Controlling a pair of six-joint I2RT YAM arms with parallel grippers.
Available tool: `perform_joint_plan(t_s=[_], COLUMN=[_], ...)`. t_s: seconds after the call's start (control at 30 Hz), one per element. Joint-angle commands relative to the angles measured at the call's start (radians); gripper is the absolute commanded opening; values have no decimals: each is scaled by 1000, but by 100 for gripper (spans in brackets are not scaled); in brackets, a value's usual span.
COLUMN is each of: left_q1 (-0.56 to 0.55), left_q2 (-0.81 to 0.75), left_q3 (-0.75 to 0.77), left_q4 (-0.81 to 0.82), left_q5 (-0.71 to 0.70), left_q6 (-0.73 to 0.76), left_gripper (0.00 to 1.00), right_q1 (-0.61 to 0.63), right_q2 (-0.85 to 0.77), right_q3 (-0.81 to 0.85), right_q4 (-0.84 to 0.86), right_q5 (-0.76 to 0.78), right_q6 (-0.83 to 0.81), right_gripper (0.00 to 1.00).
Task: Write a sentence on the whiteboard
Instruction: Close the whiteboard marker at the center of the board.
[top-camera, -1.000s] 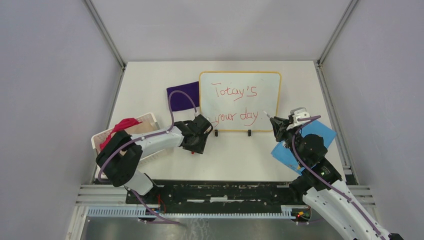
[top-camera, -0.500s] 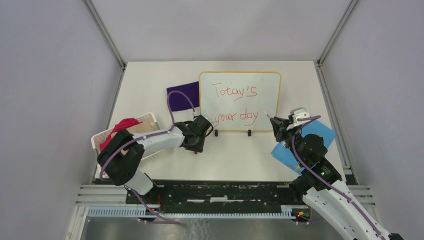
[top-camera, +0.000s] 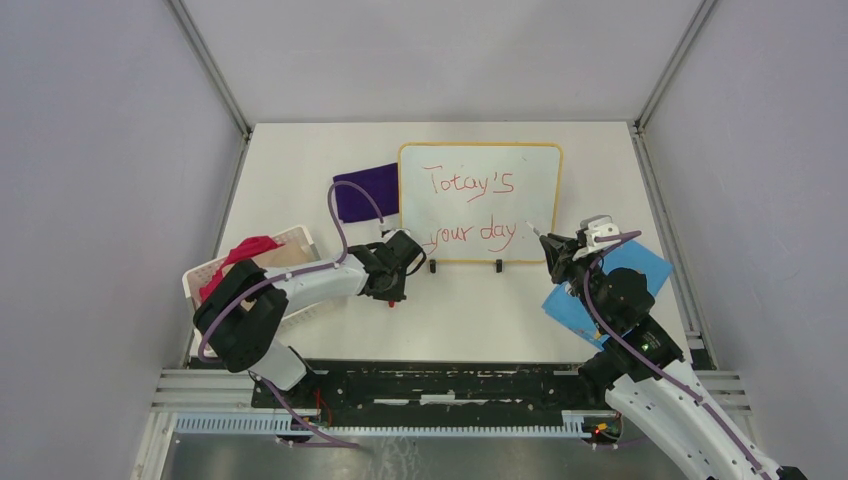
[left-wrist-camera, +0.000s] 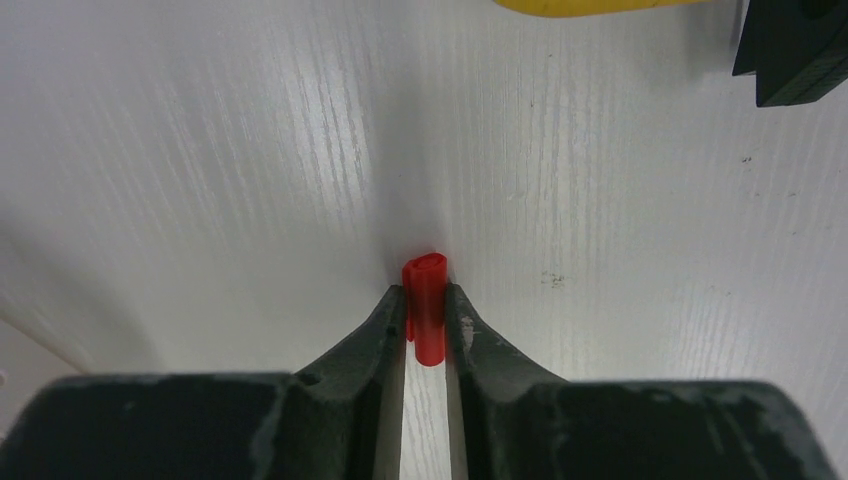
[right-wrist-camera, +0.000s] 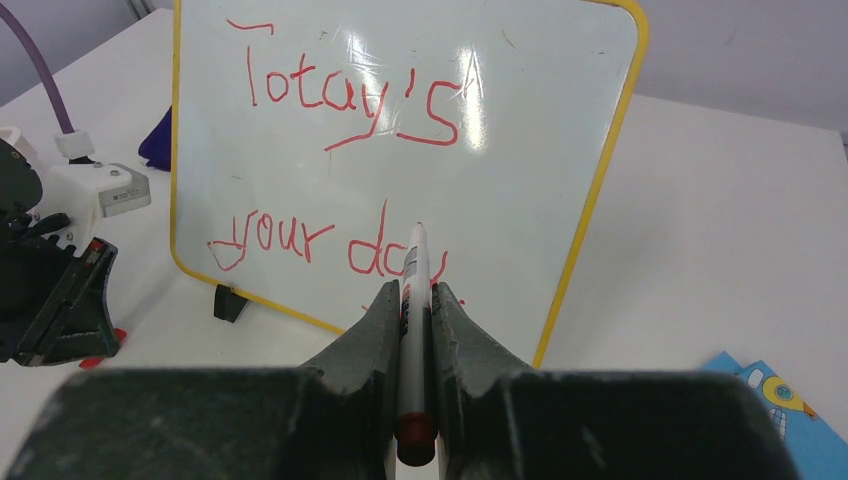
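Closing in since a second ago, my left end effector (left-wrist-camera: 425, 297) now pinches the red cap (left-wrist-camera: 425, 272) on open bench (top-camera: 470, 315), near the bottom edge of the whiteboard (top-camera: 535, 190). My right end effector (right-wrist-camera: 415, 297) grips the marker (right-wrist-camera: 414, 265), tip by the end of the sentence (top-camera: 470, 185).

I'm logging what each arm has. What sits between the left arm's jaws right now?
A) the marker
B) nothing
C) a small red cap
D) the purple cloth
C: in the left wrist view a small red cap lies on the white table with the left jaws against both its sides, while the marker is gripped by the right jaws.
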Motion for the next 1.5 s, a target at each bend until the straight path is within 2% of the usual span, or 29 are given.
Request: perform_joint_plan(t_s=[0.0, 0.3, 0.6, 1.1, 1.33, 1.47], left_q1=[-4, -4, -2, -2, -1, 6], left_q2=[-3, 0, 9, -12, -12, 10], left_q3=[-15, -15, 29, 25, 38, 52], left_q4=[18, 21, 9, -18, -30, -33], left_q5=[-51, -79, -135, -122, -113, -87], left_q6=[-73, -136, -170, -149, -113, -83], left_gripper=[21, 12, 13, 51, 62, 63], right_q1=[6, 5, 5, 6, 6, 5], right_q2=[0, 2, 3, -13, -18, -19], right_q3=[11, 19, 18, 18, 18, 19], right_q4=[29, 23, 25, 10, 8, 4], right_q5=[6, 5, 4, 11, 11, 13], right_q6=[-9, -11, -11, -11, -11, -11], right_gripper=[0, 0, 0, 0, 0, 0])
